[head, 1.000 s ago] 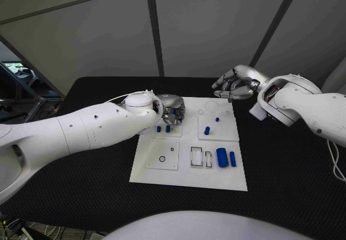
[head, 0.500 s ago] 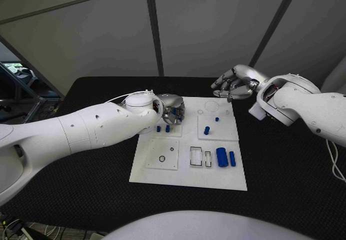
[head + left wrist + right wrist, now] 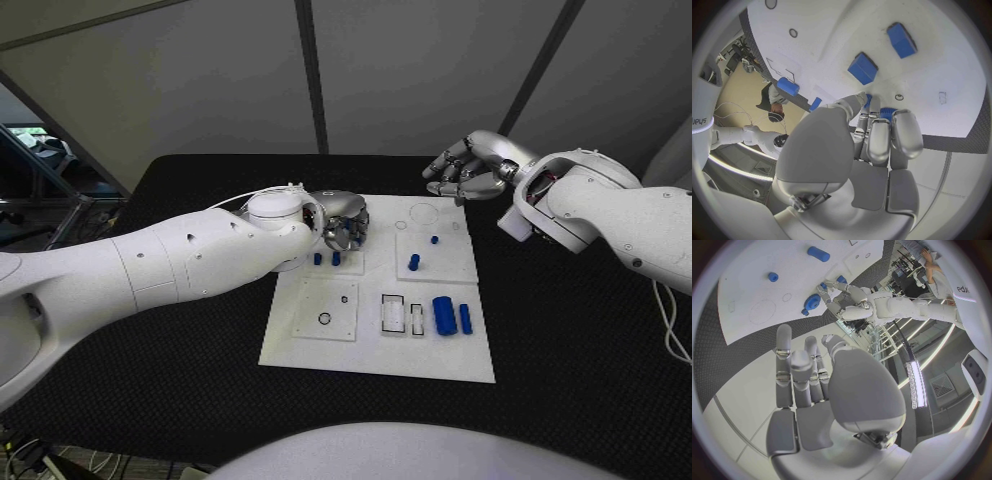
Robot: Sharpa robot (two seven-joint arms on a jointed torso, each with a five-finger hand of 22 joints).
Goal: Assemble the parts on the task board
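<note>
White plastic forms the task board (image 3: 378, 345), which lies in the middle of the black desk (image 3: 173, 370) at the centre of the frame. The left robot hand (image 3: 340, 218) sits over the board's upper left corner, fingers curled downward; in the left wrist view its fingertips (image 3: 862, 98) close round a small blue piece (image 3: 869, 101) just above the board, so it holds that part. Two short blue pegs (image 3: 326, 258) stand just below this hand. Right of them stands a blue peg (image 3: 414, 262) with a smaller one (image 3: 434, 239) above it. Lower right on the board lie a thick blue cylinder (image 3: 444, 314) and a thin blue rod (image 3: 466, 318), side by side. The right robot hand (image 3: 469, 168) hangs beyond the board's upper right corner, fingers loosely bent and holding nothing.
</note>
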